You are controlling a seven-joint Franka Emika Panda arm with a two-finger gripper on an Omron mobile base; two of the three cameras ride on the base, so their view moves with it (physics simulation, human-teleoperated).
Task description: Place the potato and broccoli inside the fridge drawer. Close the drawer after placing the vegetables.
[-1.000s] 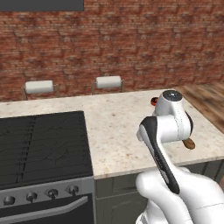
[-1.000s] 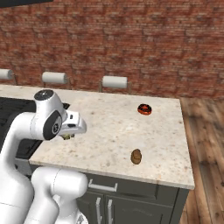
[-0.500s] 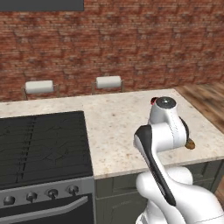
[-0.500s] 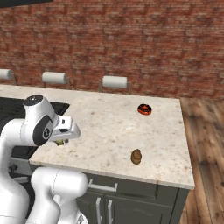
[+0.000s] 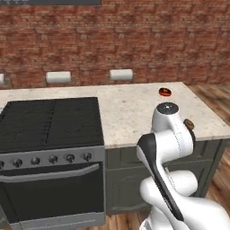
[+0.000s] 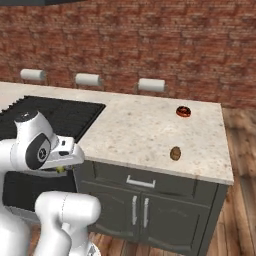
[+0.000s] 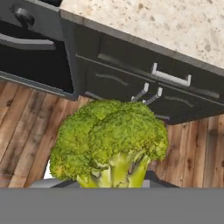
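I have my gripper [image 6: 62,169] closed on the broccoli [image 7: 111,142], which sits between my fingers, just off the counter's [image 6: 150,135] front edge beside the stove [image 6: 55,112]. The potato [image 6: 175,153] lies on the counter, well apart from my hand.

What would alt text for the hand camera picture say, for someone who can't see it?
A green broccoli floret sits close to the camera, held in the robot's gripper. Behind it are dark cabinet doors under a speckled stone counter, part of an oven, and a wooden floor.
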